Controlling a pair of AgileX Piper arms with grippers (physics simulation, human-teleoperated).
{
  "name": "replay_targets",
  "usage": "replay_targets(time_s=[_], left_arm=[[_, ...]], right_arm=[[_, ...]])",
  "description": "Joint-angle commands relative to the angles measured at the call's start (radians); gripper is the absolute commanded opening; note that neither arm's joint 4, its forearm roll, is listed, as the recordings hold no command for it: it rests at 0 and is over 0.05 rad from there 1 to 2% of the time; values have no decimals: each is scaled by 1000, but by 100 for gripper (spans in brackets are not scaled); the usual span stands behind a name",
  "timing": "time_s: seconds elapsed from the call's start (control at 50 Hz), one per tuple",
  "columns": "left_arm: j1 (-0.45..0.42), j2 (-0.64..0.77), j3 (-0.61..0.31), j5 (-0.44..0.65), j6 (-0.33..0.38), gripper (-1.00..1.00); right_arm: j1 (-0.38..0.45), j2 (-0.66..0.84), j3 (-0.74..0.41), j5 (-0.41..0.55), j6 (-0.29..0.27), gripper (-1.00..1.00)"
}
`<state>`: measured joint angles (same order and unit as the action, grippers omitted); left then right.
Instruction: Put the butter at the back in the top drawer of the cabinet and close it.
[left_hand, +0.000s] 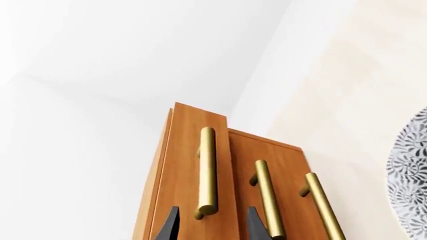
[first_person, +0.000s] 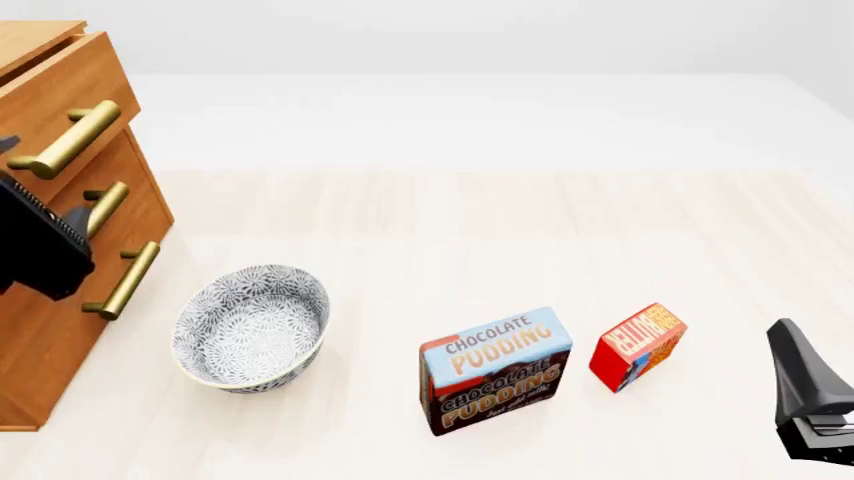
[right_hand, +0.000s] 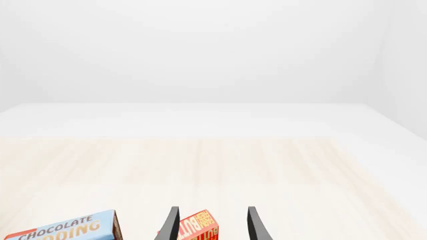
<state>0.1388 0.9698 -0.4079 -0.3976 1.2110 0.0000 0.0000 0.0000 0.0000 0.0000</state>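
At the near right corner of the pale wooden worktop (first_person: 441, 215), the right gripper (right_hand: 210, 225) hovers with its black fingers (right_hand: 256, 226) apart; the small red rectangular butter box (first_person: 638, 346) shows between the tips in the right wrist view, with no contact visible. The butter box stands near the front edge, right of centre. Just beside it on the left stands the larger brown-and-blue chocolate pudding box (first_person: 495, 371). Further left, a grey patterned ceramic bowl (first_person: 252, 326) rests upright. At the left edge stands the warm brown wooden cabinet (first_person: 54, 300). The left gripper (left_hand: 210, 227) is level with the drawer fronts, fingers apart either side of the brass bar handle (left_hand: 207, 171) of the top drawer (first_person: 60, 100), not clamped. The top drawer front projects slightly beyond the two lower fronts.
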Motion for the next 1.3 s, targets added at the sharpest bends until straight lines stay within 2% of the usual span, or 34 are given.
replay_targets(time_s=[0.02,1.3], left_arm=[[3,22,-2,-19,1,100],[14,91,-30,-55,-7,100]], right_arm=[[0,0,0,0,0,100],[0,0,0,0,0,100]])
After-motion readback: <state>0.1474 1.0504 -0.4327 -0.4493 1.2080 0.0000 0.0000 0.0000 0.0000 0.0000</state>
